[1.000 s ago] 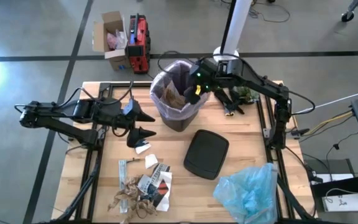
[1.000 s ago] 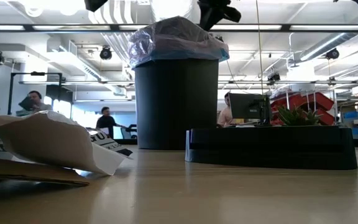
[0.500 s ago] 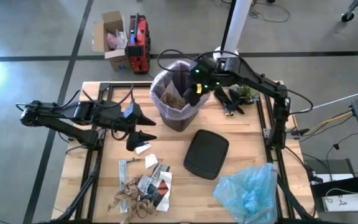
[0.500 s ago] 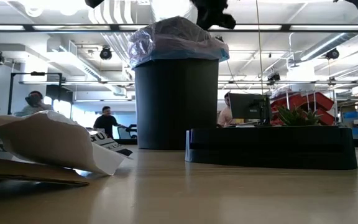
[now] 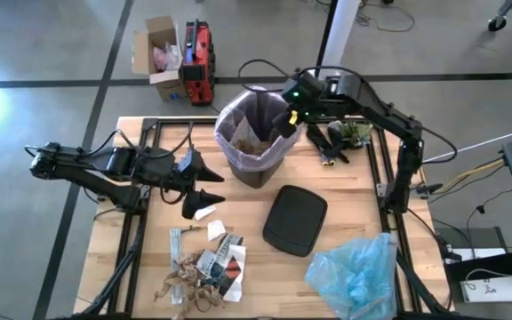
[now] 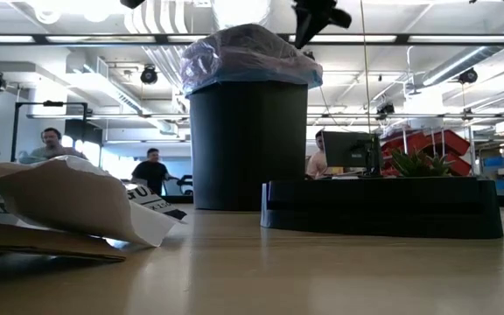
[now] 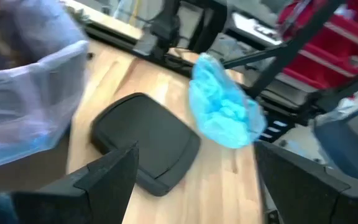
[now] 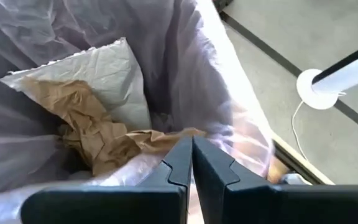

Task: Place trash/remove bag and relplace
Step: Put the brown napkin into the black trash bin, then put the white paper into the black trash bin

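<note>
- Since the earlier frame, the right gripper (image 5: 284, 124) is shifting from over the middle of the bin toward its rim on the side nearer the right arm's base, fingers (image 8: 180, 163) pressed shut on nothing.
- The left gripper (image 5: 204, 182) is hovering above the wooden desk (image 5: 345, 191) beside the bin, its fingers (image 7: 104, 177) spread wide and empty.
- The thin translucent pale pink-lavender plastic bag (image 5: 238, 111) is lining the round black bin (image 6: 248, 144), folded over its rim, with crumpled brown and white paper (image 8: 98, 121) lying inside.
- More loose paper trash (image 5: 204, 267) is lying on the desk's near edge; the crinkly light blue replacement bag (image 5: 356, 271) is sitting near a corner, beside the flat black lid (image 5: 294, 220).
- The liner is probably light, limp and slippery; pinching the gathered film at the rim looks safest.
</note>
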Controlling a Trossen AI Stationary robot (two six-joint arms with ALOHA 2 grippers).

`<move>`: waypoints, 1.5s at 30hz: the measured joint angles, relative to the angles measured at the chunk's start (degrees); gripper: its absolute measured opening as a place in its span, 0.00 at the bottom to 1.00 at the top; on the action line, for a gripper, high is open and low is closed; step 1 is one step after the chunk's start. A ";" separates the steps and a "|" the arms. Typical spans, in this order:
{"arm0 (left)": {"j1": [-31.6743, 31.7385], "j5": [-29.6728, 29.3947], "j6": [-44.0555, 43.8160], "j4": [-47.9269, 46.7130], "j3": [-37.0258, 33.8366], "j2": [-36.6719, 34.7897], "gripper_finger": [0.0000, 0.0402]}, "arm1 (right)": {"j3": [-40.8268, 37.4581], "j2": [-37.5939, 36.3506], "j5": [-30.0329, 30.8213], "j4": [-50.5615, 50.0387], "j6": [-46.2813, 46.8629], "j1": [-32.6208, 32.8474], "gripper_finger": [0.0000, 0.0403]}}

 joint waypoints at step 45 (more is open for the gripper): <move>-14.00 -10.29 -24.27 18.65 -35.77 8.43 0.78 | -21.87 -3.39 13.36 22.91 18.74 41.90 0.10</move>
